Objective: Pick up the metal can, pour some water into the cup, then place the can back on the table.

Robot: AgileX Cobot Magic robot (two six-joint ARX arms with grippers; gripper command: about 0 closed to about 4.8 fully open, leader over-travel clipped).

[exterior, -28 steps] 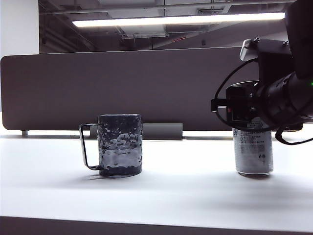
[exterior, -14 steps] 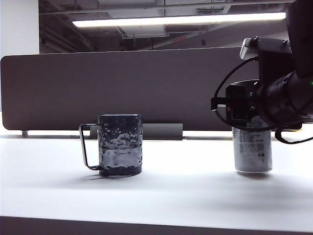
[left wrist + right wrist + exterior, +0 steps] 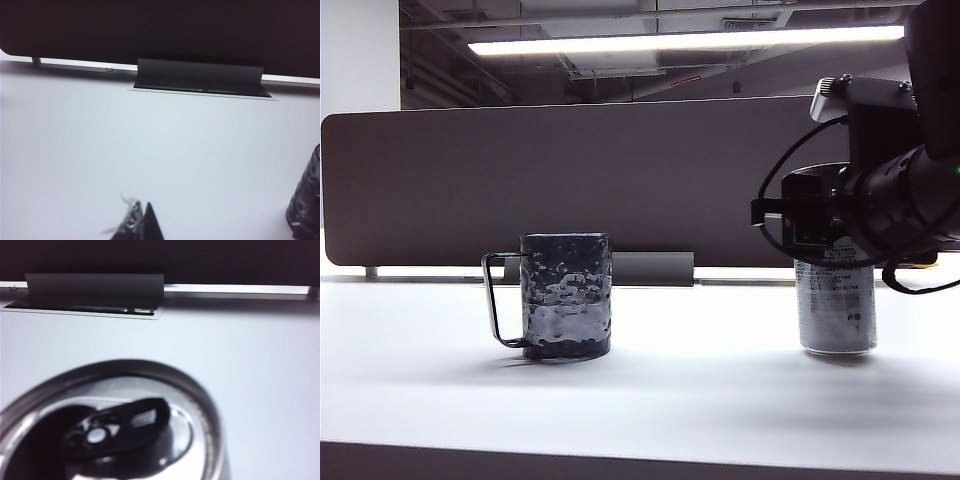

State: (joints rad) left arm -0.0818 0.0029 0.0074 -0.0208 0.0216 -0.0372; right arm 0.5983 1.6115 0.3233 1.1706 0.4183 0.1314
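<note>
Late stage: metal can (image 3: 837, 305) stands on the surface (image 3: 700, 390), at the right gripper (image 3: 820, 235), jaws' state untellable; cup (image 3: 566, 296) well aside. Left gripper (image 3: 140, 225) closed, idle. Any letting go still needed, and backing away, remain.

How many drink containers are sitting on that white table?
2. A dark dimpled-glass mug stands left of centre, and a silver metal can stands upright at the right, at the right arm's pincer. Nothing else shows, though the arm hides some table.
</note>
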